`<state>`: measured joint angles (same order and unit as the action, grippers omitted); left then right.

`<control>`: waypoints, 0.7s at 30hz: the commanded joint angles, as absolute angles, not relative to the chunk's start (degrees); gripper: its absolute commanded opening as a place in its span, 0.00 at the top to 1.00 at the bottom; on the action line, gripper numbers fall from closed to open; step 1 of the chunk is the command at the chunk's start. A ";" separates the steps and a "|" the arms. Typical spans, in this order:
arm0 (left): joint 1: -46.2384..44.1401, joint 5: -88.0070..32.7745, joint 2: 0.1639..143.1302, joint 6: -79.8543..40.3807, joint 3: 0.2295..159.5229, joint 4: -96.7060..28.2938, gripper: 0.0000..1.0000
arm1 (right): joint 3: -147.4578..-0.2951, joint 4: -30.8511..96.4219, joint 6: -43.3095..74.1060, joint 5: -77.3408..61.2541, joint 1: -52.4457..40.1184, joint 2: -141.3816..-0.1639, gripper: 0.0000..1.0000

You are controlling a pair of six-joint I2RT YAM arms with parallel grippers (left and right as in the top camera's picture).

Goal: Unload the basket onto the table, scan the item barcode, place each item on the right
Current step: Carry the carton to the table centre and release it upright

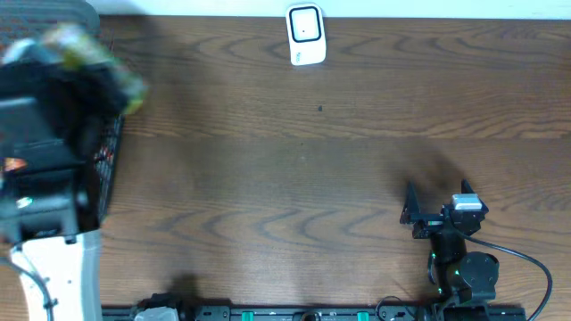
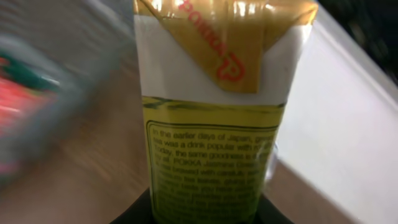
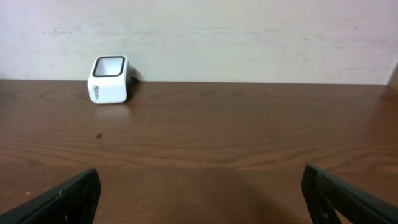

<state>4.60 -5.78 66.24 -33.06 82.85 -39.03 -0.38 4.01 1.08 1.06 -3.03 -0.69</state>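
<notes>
The item is a green and yellow drink carton [image 2: 211,137] with a white and gold top, filling the left wrist view. My left gripper [image 2: 208,214] is shut on its lower end, black fingers on both sides. Overhead, the carton [image 1: 89,49] shows as a blur at the far left, held above the table. No barcode shows on the face I see, only small print. The white scanner [image 1: 305,34] stands at the table's far edge, also seen as the scanner [image 3: 109,79] from the right wrist. My right gripper [image 1: 409,207] [image 3: 199,183] hangs open and empty near the front right.
A grey plastic basket [image 1: 109,156] sits at the left edge under the left arm; blurred colourful goods [image 2: 25,106] show beside the carton. A pale wall [image 3: 249,37] runs behind the table's far edge. A cable [image 1: 526,263] loops by the right arm's base.
</notes>
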 commanded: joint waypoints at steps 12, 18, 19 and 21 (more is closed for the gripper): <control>-35.59 -3.60 93.82 -30.57 84.66 -33.87 0.68 | -0.30 4.23 1.23 0.99 -2.72 -0.32 0.01; -44.45 -2.50 105.30 -28.14 84.66 -28.51 0.68 | -0.30 4.23 1.21 0.99 -2.72 -0.32 0.01; -45.21 -2.52 106.52 -28.14 84.66 -27.77 0.68 | -0.30 4.23 1.21 0.99 -2.72 -0.32 0.01; -46.54 -2.48 108.51 -28.12 84.66 -26.44 0.68 | -0.30 4.23 1.23 0.99 -2.72 -0.32 0.01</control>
